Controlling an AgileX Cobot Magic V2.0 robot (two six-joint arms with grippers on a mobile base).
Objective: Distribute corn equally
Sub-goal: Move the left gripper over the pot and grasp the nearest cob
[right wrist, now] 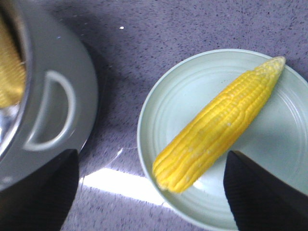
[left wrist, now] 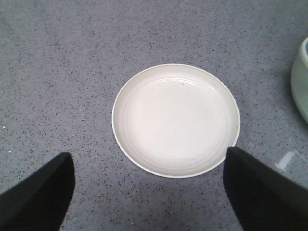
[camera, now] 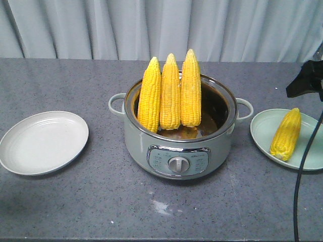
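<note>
Plates: two. The white plate (camera: 43, 142) sits at the 9 o'clock of the cooker pot (camera: 179, 151), the green plate (camera: 262, 126) at its 3 o'clock. Corn: four. Three corn cobs (camera: 170, 93) stand upright in the pot and the fourth cob (camera: 286, 134) lies on the green plate. The left hand (left wrist: 148, 154) and the right hand (right wrist: 151, 154) are both spread, grasping nothing. The bench (camera: 101, 212) is speckled grey, with a grey curtain (camera: 151, 25) behind. The green plate is cut off at the frame edge.

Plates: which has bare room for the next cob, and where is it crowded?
The white plate, left of the pot, is entirely bare. The green plate holds one cob, with room beside it. The pot is crowded: three cobs upright.
</note>
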